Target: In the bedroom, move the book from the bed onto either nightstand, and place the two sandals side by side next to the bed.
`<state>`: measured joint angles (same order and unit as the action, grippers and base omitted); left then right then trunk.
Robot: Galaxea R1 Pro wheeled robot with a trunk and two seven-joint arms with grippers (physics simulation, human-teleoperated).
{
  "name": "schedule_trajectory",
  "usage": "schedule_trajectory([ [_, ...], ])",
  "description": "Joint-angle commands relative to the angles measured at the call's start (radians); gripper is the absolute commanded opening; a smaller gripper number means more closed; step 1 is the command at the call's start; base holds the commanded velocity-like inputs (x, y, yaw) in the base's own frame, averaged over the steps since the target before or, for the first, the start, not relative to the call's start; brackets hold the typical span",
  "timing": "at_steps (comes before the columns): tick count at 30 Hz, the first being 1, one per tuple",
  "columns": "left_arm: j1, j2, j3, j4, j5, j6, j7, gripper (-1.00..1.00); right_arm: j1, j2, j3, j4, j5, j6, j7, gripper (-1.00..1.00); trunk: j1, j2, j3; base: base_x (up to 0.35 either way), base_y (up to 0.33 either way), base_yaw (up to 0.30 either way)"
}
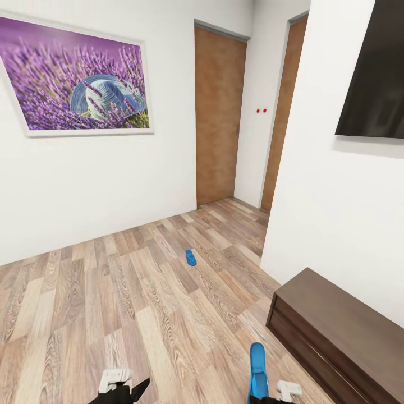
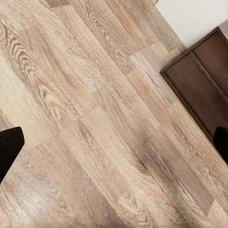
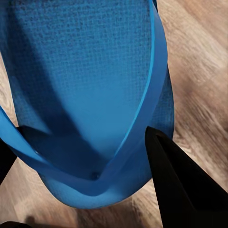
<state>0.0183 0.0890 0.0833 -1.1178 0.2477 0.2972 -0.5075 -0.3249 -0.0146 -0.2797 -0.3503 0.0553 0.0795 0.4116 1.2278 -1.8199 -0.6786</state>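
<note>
Sandal (image 3: pixel 90 90) held in right tool (image 1: pixel 268 397), fingers closed either side of its strap end. Second sandal (image 1: pixel 191 257) flat on wood floor (image 1: pixel 112 303), well apart, toward doors. Left tool (image 2: pixel 114 142) spread wide over floor, apparently holding nothing. Dark cabinet (image 1: pixel 342 331) along right wall.

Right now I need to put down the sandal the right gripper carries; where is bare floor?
Bare wood floor spreads between the picture wall and the other sandal. Tighter by the drawer cabinet, beside the held sandal.
</note>
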Motion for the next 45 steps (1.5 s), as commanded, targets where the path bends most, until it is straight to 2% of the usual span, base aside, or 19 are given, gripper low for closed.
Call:
schedule_trajectory([
  [1,0.0,0.0,0.001,-0.001,0.01,0.009,-0.002,1.0,0.0,0.001,-0.009,-0.002,0.005,0.007,0.007,-1.0,0.0,0.0,-0.001,0.0,0.0,0.0],
  [20,0.0,0.0,0.001,0.0,0.011,0.009,-0.001,1.0,0.0,0.0,-0.009,-0.001,0.002,0.006,0.0,-1.0,0.0,0.0,-0.001,0.011,0.0,0.0],
  [45,0.0,0.0,0.003,0.0,0.012,0.01,0.0,1.0,0.0,0.0,-0.009,0.0,0.002,0.006,0.0,-1.0,0.0,0.0,-0.001,0.251,0.0,0.0],
])
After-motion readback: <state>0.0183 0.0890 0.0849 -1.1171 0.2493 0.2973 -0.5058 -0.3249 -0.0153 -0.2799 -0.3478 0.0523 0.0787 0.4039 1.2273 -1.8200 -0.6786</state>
